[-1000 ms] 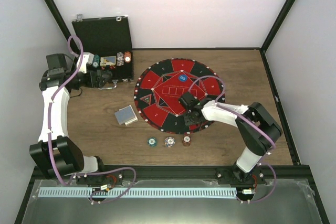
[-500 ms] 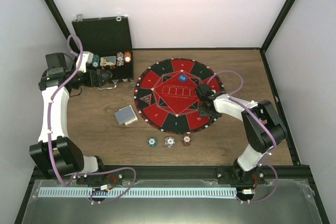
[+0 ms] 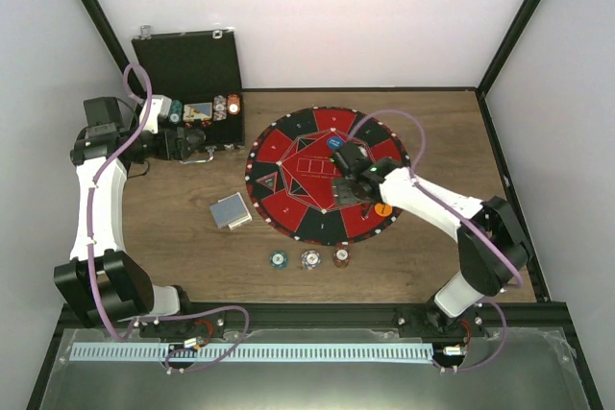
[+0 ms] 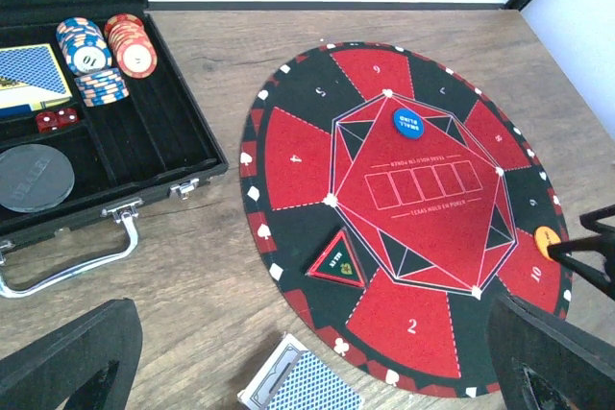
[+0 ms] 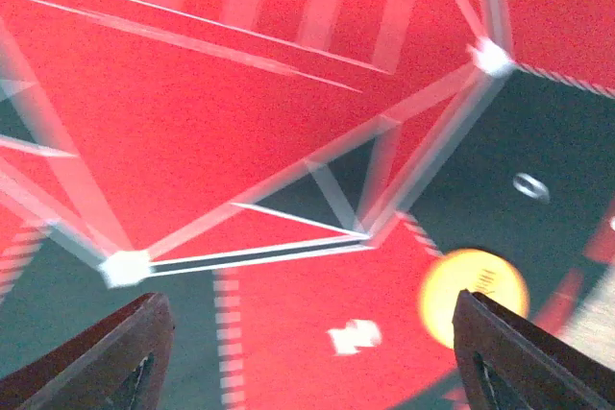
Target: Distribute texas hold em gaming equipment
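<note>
Now our right gripper [image 3: 354, 191] hangs released over the mat [image 3: 288, 204], fingers apart and empty. The orange disc [image 3: 383, 208] lies flat just beside it, toward the right edge of the surface. Our left gripper [image 3: 190, 144] is spread wide too, near the case [image 3: 187, 64] at the far left corner. The cards [image 3: 231, 210] lie left of the mat, and three chips [image 3: 309, 258] sit by the near edge. We judge the disc light, stiff, thin and likely slippery, best pinched across its rim, low against the mat.
</note>
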